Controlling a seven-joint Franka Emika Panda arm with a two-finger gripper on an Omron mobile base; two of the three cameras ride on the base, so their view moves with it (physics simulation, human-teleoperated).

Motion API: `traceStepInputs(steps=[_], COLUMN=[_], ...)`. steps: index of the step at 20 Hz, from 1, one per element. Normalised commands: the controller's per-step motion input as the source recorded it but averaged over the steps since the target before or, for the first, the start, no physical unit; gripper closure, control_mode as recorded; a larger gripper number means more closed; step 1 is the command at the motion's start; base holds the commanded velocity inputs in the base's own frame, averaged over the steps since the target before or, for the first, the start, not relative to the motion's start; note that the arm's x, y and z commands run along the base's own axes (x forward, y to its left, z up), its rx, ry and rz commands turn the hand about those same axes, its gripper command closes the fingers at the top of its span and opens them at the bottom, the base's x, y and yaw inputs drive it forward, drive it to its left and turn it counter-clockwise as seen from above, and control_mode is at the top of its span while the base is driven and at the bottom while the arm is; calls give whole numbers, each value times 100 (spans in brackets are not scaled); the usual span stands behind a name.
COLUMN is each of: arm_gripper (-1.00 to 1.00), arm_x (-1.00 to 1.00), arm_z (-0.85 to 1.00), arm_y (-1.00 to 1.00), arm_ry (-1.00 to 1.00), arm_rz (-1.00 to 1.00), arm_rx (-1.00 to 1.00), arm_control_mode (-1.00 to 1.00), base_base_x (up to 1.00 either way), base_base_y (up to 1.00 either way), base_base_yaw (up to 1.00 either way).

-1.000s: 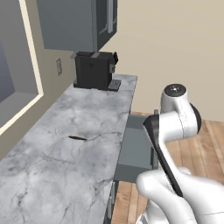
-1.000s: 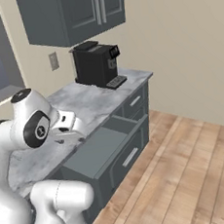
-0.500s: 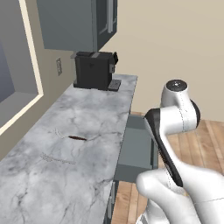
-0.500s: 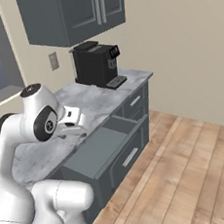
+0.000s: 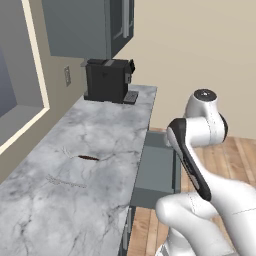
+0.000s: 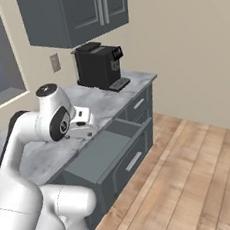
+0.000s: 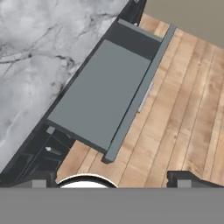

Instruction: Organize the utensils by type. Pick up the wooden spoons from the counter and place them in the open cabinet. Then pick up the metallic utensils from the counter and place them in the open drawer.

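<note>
One slim dark-brown wooden spoon [image 5: 89, 158] lies on the marble counter [image 5: 100, 130] near its middle. Faint silvery metallic utensils [image 5: 66, 183] lie closer to me on the marble, and another thin piece [image 5: 68, 150] sits just left of the spoon. The dark grey upper cabinet [image 5: 85, 25] hangs above the counter's far end. The drawer [image 7: 105, 94] stands pulled out, its slate-grey inside bare. My gripper [image 7: 114, 179] hovers above the drawer's front corner and the floor, open, with nothing between its fingertips [image 7: 188, 178]. The hand [image 6: 81, 116] is at the counter's edge.
A black coffee machine [image 5: 107, 80] stands at the far end of the counter under the cabinet. Wooden floor [image 7: 188, 109] runs along the drawer's front. Lower cabinet fronts with silver handles [image 6: 134, 161] sit below the counter. A window recess [image 5: 15, 115] is on the left wall.
The arm has risen a little, and the hand has shifted along the counter edge toward the open drawer. The jaws stayed open. The utensils have not moved.
</note>
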Motion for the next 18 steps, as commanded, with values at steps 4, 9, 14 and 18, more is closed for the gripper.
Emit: traceStepInputs(steps=[4,9,14,18], arm_gripper=[-100,-100,-100,-100], arm_x=[32,17,0,-4], arm_z=[-13,-25,-16,0], arm_y=[13,35,34,30], arm_ry=[0,0,0,0], arm_rz=[14,27,25,19], arm_rx=[0,0,0,0], arm_control_mode=[-100,-100,-100,-100], base_base_x=[0,0,0,0], base_base_y=[0,0,0,0], base_base_yaw=[0,0,0,0])
